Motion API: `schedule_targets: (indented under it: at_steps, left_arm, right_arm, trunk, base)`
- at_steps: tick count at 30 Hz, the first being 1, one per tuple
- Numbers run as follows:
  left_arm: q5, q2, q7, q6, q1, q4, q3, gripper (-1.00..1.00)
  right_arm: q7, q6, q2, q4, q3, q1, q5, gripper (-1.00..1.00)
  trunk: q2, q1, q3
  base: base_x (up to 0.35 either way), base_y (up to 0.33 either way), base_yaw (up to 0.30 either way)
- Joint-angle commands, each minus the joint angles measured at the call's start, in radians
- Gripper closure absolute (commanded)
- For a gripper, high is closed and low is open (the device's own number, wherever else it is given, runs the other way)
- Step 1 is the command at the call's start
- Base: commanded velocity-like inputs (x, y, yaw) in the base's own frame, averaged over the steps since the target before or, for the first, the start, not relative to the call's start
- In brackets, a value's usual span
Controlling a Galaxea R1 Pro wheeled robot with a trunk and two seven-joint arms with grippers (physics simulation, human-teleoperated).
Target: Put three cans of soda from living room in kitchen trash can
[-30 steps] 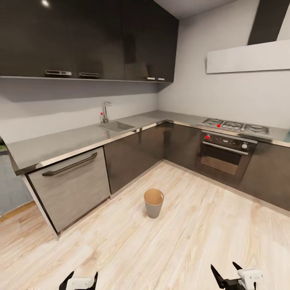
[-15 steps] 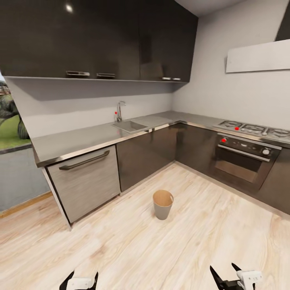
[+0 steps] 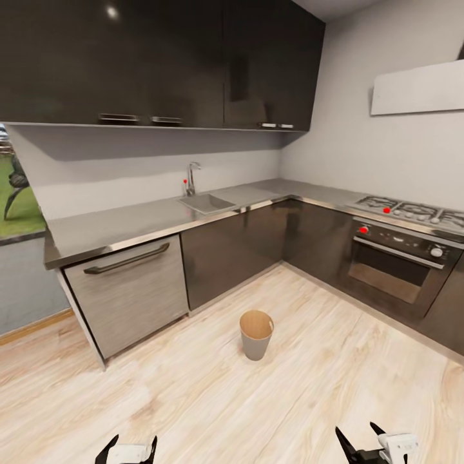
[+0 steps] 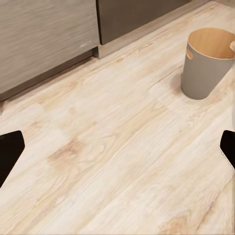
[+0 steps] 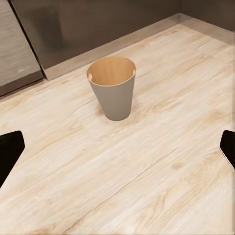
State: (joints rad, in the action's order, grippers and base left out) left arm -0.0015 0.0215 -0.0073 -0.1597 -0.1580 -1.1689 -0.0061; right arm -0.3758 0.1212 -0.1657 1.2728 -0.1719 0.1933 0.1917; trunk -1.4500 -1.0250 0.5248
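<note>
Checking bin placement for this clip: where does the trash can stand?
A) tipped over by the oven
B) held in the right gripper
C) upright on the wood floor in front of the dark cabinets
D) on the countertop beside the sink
C: the trash can stands upright on the wood floor, apart from the dark cabinets, with both grippers empty.

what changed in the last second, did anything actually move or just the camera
Only the view shifted: the camera swung, so the window came into sight at the left edge and the oven slid right. The tash can stands upright on the same patch of floor. The left tool and right tool stay open and empty.
</note>
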Motion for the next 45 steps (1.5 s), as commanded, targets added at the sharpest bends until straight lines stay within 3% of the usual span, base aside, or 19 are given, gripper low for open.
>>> schedule_targets:
  at_steps: [1, 12, 45]
  left_arm:
    - [0.0, 0.0, 0.0, 0.0, 0.0, 0.0, 0.0, -1.0]
    - [0.0, 0.0, -0.002, 0.001, 0.0, 0.0, 0.002, -1.0]
    - [-0.002, 0.001, 0.0, -0.003, 0.0, 0.001, -0.002, -1.0]
  right_arm:
    - [0.0, 0.0, 0.0, -0.001, 0.0, 0.0, 0.0, -1.0]
    - [0.001, 0.001, 0.001, -0.025, 0.002, 0.0, -0.001, -1.0]
    - [0.0, 0.002, 0.005, -0.039, 0.003, 0.0, -0.003, -1.0]
  trunk:
    - [0.0, 0.0, 0.0]
    - [0.0, 0.0, 0.0]
    - [0.0, 0.0, 0.0]
  base:
    - [0.229, -0.243, 0.009]
    - [0.272, -0.167, 0.002]
    - [0.321, -0.005, 0.0]
